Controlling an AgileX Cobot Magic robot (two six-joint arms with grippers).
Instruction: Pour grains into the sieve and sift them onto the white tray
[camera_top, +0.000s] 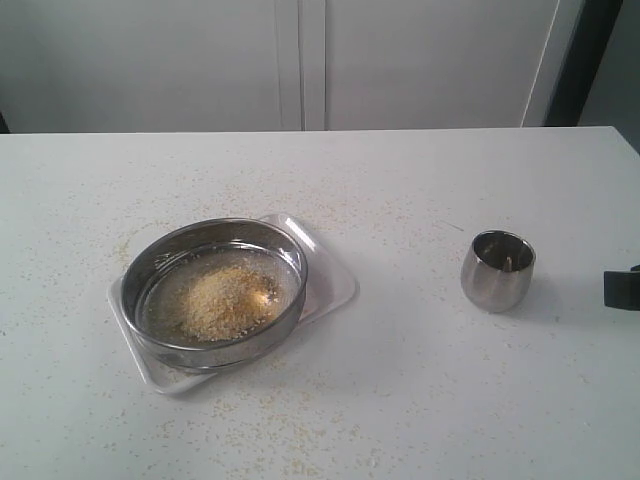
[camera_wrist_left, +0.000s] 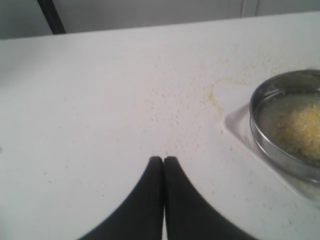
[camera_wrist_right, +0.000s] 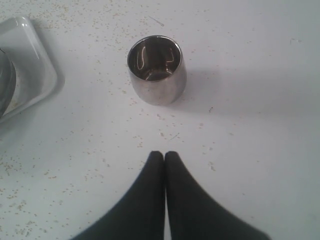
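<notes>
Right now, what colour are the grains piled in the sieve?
Golden yellow to tan. The grains in the sieve show best in the exterior view.

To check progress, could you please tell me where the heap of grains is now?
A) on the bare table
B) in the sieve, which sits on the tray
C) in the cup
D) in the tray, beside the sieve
B: the grains lie heaped in the sieve, which sits on the tray; the cup looks about empty.

It is looking like a lab. A plain white table (camera_top: 420, 400) is sitting below blank panels (camera_top: 150, 60) along the frame's top.
</notes>
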